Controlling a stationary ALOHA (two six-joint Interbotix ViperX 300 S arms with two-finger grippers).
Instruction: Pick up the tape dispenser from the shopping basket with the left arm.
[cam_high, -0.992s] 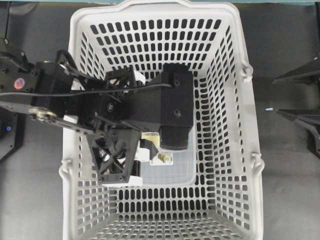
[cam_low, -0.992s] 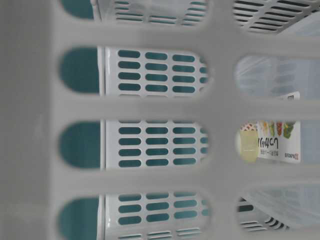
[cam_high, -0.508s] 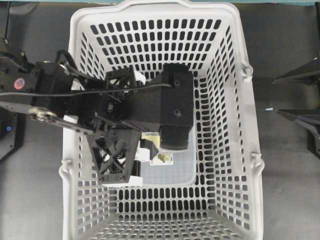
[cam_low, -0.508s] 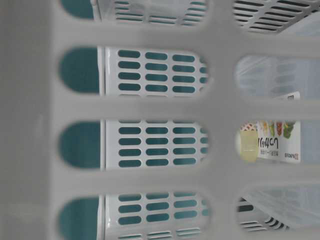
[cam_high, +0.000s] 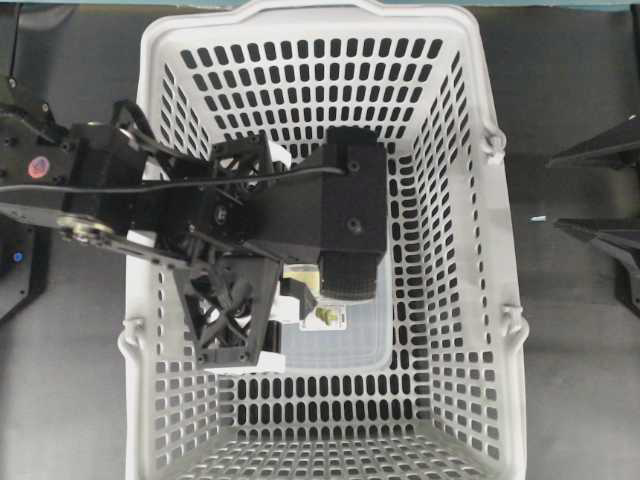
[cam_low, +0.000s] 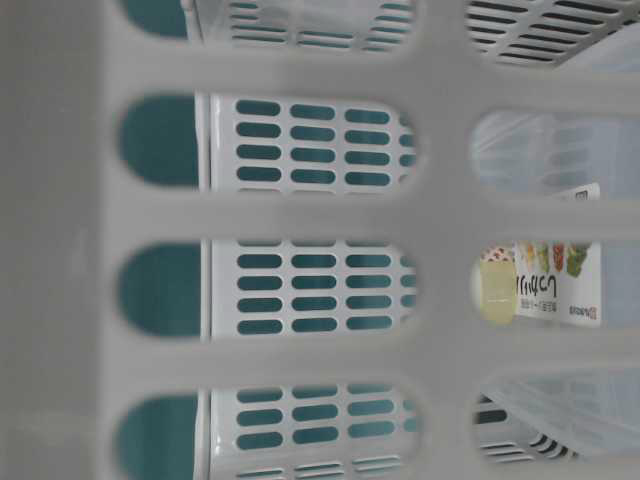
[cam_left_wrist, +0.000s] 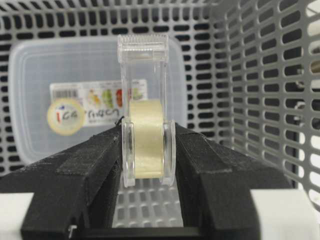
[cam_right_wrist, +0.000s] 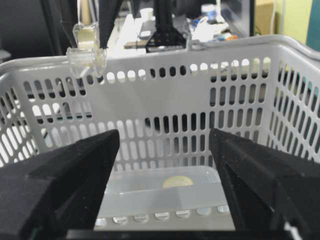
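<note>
The tape dispenser (cam_left_wrist: 147, 125) is a clear plastic holder with a pale yellow tape roll. My left gripper (cam_left_wrist: 148, 150) is shut on it, one pad on each flat side. In the right wrist view the dispenser (cam_right_wrist: 86, 50) hangs from black fingers at about the height of the far rim of the shopping basket (cam_right_wrist: 165, 80). In the overhead view the left arm (cam_high: 230, 300) reaches over the basket (cam_high: 480, 200) and partly hides the dispenser. My right gripper (cam_right_wrist: 162, 165) is open and empty, outside the basket at the right edge of the overhead view (cam_high: 595, 195).
A flat translucent lidded box (cam_left_wrist: 40, 90) with a white, yellow and red label lies on the basket floor, below the left gripper. It also shows in the overhead view (cam_high: 345, 340) and the table-level view (cam_low: 555, 280). The slotted basket walls (cam_left_wrist: 260, 75) stand close to the gripper.
</note>
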